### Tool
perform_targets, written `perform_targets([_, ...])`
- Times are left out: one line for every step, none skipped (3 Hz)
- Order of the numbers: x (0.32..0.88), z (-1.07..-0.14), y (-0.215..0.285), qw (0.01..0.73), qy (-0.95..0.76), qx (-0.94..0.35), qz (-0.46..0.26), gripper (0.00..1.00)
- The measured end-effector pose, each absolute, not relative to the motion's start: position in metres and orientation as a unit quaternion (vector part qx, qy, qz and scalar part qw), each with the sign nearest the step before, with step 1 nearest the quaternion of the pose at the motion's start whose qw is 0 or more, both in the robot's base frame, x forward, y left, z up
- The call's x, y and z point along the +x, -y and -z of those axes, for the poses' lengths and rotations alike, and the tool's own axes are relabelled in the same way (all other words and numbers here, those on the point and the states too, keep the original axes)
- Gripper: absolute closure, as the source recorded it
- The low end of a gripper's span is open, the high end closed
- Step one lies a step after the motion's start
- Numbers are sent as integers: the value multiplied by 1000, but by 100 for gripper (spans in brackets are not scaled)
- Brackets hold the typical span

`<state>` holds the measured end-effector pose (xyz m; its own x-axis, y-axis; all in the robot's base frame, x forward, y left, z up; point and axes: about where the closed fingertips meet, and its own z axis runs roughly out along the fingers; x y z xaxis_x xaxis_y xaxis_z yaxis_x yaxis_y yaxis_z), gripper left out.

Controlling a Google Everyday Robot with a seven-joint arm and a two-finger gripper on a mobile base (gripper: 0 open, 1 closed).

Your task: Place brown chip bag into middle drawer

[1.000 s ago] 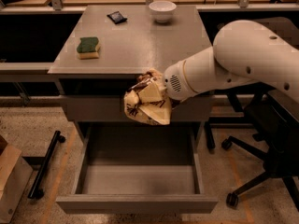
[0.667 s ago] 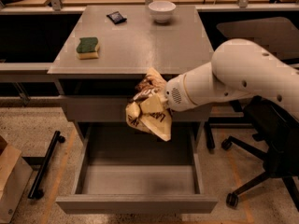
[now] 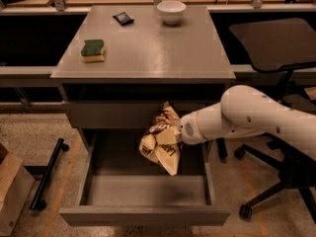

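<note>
The brown chip bag [image 3: 160,142] is crumpled and hangs in the air over the open middle drawer [image 3: 143,215], above its right half. My gripper [image 3: 176,135] is at the end of the white arm reaching in from the right. It is shut on the bag's right side and mostly hidden behind it. The drawer is pulled out, showing a flat grey floor [image 3: 123,189] and low side walls, with nothing lying in it. The bag hangs just in front of the shut upper drawer front [image 3: 108,115].
On the cabinet top lie a green-and-yellow sponge [image 3: 93,50], a small black packet [image 3: 123,18] and a white bowl [image 3: 171,10]. A black office chair [image 3: 276,43] stands at the right. A black bar [image 3: 47,174] and a paper bag [image 3: 10,194] are on the floor at the left.
My arm has moved down and slightly right with the bag, from the cabinet top's front edge to just above the open drawer.
</note>
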<state>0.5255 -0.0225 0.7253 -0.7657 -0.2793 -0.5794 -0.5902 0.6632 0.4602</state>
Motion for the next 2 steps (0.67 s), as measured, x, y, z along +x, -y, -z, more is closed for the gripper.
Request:
perform_targets([534, -676, 31, 221, -887, -219, -340, 100])
perform_targets([539, -630, 35, 203, -888, -204, -358, 100])
